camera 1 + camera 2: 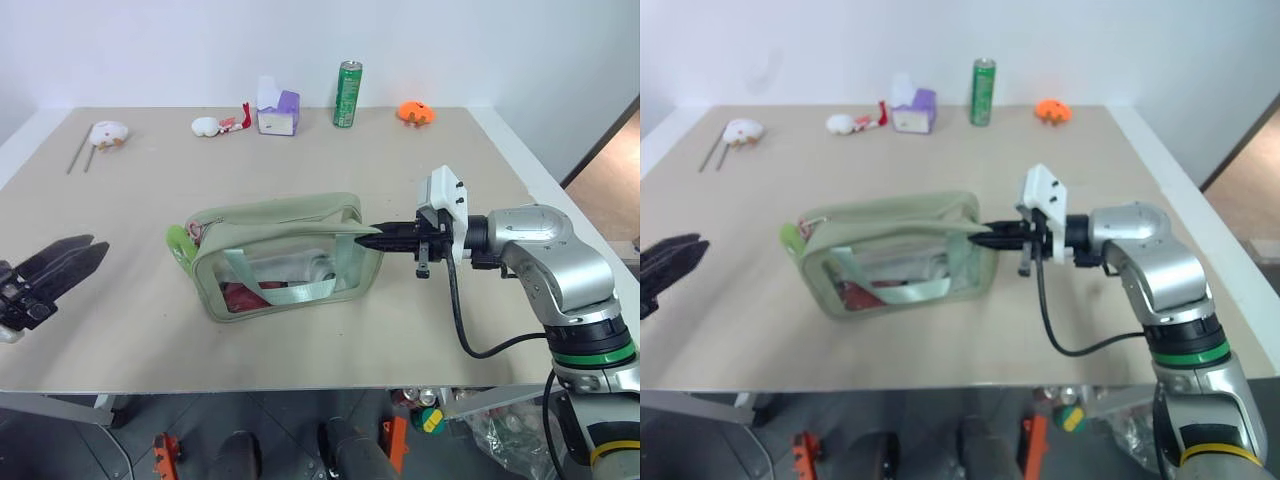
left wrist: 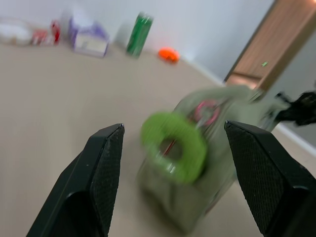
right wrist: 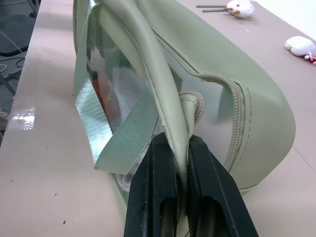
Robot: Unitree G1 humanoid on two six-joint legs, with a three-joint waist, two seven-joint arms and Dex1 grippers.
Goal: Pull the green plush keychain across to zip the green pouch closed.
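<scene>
Sideways, the right tool (image 1: 372,238) pinches the green pouch (image 1: 280,255) edge.

R arm, silver w/ black cable, reaches in from the right, wrist bent so its black two-finger right gripper (image 1: 378,238) points left, roughly level. Fingers (image 3: 160,197) pinched tight on the rim of the pale sage-green zip pouch (image 1: 285,262). Left gripper (image 1: 72,259) low at left edge, fingers (image 2: 101,168) spread wide, holding nothing.

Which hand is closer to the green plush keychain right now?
Left hand: open, off the pouch's keychain end, not touching. Right hand is clamped on the opposite end.
</scene>
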